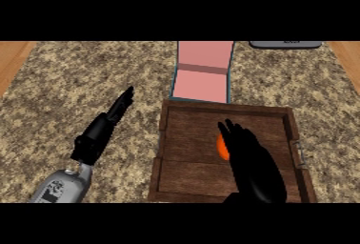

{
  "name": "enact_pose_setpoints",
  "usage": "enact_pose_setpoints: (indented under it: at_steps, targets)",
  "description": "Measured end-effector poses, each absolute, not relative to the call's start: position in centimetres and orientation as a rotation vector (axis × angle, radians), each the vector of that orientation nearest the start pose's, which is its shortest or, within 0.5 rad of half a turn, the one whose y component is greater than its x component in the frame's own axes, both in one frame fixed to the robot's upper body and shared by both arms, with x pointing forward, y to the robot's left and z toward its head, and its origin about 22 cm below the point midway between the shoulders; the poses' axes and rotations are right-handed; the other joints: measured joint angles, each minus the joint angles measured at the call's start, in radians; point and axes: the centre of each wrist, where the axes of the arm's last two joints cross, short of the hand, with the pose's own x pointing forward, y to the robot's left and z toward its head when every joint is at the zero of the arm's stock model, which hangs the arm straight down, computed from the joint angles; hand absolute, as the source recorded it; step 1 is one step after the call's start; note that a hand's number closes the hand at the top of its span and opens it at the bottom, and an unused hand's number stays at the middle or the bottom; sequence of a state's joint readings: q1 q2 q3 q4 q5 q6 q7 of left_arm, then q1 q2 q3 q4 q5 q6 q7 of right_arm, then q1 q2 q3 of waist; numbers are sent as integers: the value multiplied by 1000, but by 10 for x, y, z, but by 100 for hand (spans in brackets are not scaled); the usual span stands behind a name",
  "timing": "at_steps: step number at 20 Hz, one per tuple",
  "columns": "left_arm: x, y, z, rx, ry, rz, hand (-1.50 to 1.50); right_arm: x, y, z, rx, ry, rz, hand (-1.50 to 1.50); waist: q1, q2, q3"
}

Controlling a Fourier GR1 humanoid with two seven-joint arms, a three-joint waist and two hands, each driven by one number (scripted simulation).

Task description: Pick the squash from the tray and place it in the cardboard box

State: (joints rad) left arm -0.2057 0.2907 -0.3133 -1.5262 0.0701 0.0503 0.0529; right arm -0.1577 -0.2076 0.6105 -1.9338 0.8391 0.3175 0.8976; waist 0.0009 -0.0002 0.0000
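The speckled brown granite surface [77,76] is seen from steeply above, with wooden strips along its left and right edges. A dark wooden tray [183,186] with raised walls is set at the lower right of the view. Inside it the orange squash [221,145] is seen as a narrow sliver only — most of it is covered by the right hand [247,157], which is laid over the tray from the lower edge, fingers extended toward the far wall and set close together. The fingers are observed straight rather than curled round the squash; whether the palm touches it cannot be told. The squash is located in the tray, roughly mid-width and somewhat nearer the right wall. Just beyond the tray's far wall, touching or nearly touching it, the cardboard box [204,86] is seen — pink inside, teal at the outer edges, with a flap folded out toward the far side. The left hand [116,114] is held over the bare surface to the left of the tray, well apart from it, fingers straight and pressed together, pointing up and to the right; nothing is held in it. Its grey forearm [63,188] enters from the lower left. A dark grey object [285,44] is partly visible at the top edge, right of the box.
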Motion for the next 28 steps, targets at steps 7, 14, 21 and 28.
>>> enact_pose_setpoints:
  at_steps: [7,14,21,28]
  targets:
    - [276,207,40,-34,-1599,-443,0,222,-127,77,-781,-1152,1116,-150,0,0,0]
    - [277,207,43,-25,-1601,-452,0,228,-130,67,-772,-1114,1143,-150,0,0,0]
    - [284,210,36,-38,-1606,-452,0,239,-128,57,-761,-1060,1175,-150,-1,0,-1]
    - [281,205,38,-33,-1599,-450,0,241,-123,40,-756,-1030,1189,-150,-1,0,0]
